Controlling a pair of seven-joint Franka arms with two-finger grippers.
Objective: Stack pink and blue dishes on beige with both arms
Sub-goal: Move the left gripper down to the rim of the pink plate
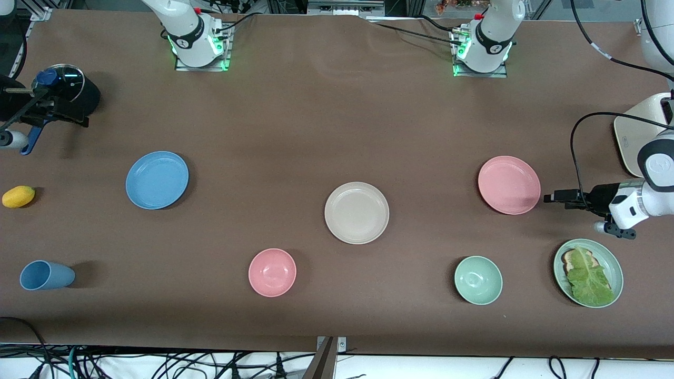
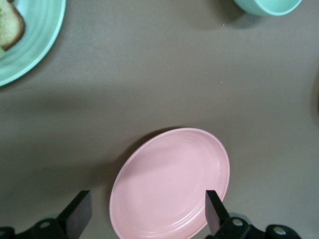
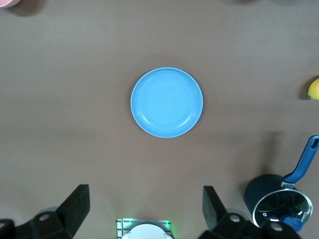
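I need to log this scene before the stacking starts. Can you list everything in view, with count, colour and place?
pink plate: 1, pale pink, toward the left arm's end.
blue plate: 1, sky blue, toward the right arm's end.
beige plate: 1, cream, mid-table.
pink bowl: 1, nearer the camera than the beige plate.
green bowl: 1, mint, beside the lettuce plate.
green plate: 1, mint, holding lettuce and bread.
blue cup: 1, standing upright.
lemon: 1, yellow.
pot: 1, black, blue handle.
left gripper: open, beside the pink plate.
right gripper: open, high above the table.
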